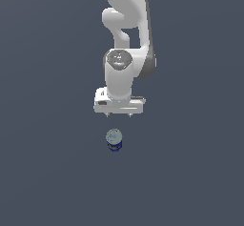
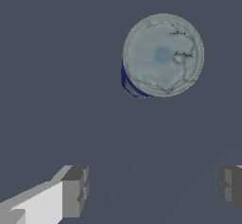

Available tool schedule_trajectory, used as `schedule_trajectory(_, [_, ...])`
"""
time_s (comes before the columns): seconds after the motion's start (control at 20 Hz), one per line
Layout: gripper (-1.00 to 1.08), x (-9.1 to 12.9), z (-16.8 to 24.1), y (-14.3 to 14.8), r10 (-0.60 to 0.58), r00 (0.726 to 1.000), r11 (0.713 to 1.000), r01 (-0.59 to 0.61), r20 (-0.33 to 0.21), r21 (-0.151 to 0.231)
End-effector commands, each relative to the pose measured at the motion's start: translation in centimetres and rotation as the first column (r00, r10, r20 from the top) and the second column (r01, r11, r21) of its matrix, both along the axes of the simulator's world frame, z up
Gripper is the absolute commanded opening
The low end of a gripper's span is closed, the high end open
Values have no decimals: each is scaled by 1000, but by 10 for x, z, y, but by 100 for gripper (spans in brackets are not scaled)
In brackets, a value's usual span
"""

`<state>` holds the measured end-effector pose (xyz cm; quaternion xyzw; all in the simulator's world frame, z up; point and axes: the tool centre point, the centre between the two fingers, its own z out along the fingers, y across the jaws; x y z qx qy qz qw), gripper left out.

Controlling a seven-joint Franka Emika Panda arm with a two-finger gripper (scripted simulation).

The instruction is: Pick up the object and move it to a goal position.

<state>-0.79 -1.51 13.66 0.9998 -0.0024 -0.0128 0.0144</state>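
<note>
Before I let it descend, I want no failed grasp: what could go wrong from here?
1. The can is not between the open jaws: in the wrist view it sits off the line between the fingertips, so a straight drop would likely miss it.
2. A partly corrected descent could land a finger on the lid and tip the upright can.

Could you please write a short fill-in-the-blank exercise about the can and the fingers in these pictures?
1. The can stands upright, its label coloured ____.
2. The gripper has its fingers spread ____, holding nothing.
3. In the wrist view the can shows its round, silver-grey ____.
4. In the exterior view the can sits ____ the gripper, apart from it.

Missing words: blue; open; lid; below
</note>
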Motion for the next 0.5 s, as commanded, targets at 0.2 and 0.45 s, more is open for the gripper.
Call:
schedule_trajectory(0.2, [100, -1, 1, 11, 30, 1000, 1000, -30, -1, -3])
schedule_trajectory(0.45, [100, -4, 3, 31, 80, 997, 997, -80, -2, -8])
